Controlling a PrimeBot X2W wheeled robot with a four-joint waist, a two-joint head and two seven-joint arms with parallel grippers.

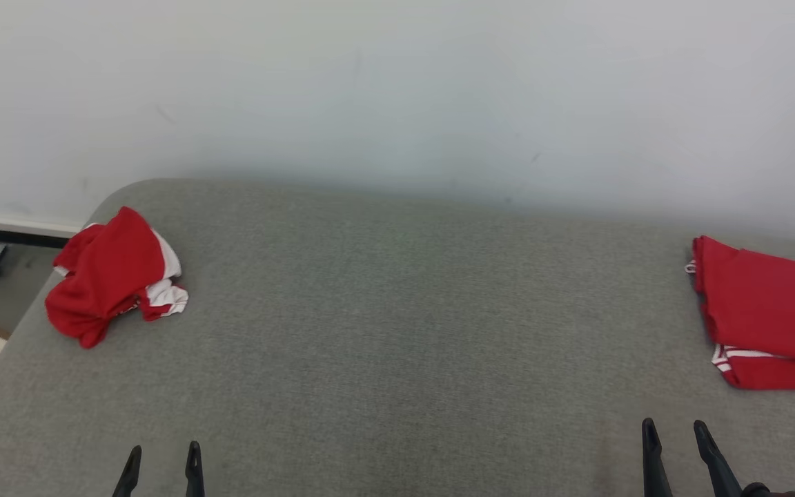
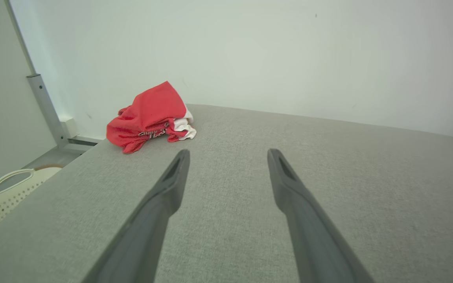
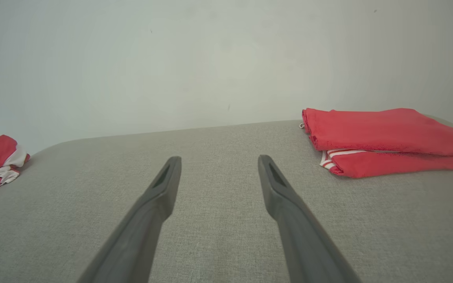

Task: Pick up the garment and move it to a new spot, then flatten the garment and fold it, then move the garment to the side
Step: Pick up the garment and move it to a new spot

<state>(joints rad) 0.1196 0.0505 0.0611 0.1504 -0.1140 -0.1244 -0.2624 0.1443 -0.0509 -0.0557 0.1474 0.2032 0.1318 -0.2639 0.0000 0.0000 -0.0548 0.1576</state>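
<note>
We see a grey fabric-covered tabletop with a rounded far-left corner, set against a pale wall. The crumpled garment, red with white panels, lies in a loose heap near that far-left corner, close to the left edge. In the left wrist view we can make out some printed lettering on its lower folds, too small for us to read.

The left end effector sits at the lower left of the head view, above the near part of the tabletop. Its two dark fingers are spread apart with nothing between them. It is well apart from the crumpled garment, which lies ahead of it and to its left.

The right end effector sits at the lower right, likewise released, its fingers parted over bare fabric and gripping nothing.

At the far right of the tabletop lies a folded garment, red with white stripes showing along its lower layer, stacked flat and cut off by the right edge of the head view. It is near the right end effector but not touching it.

Beyond the left edge of the tabletop we see a pale perforated basket on the floor and a grey metal post by the wall.
</note>
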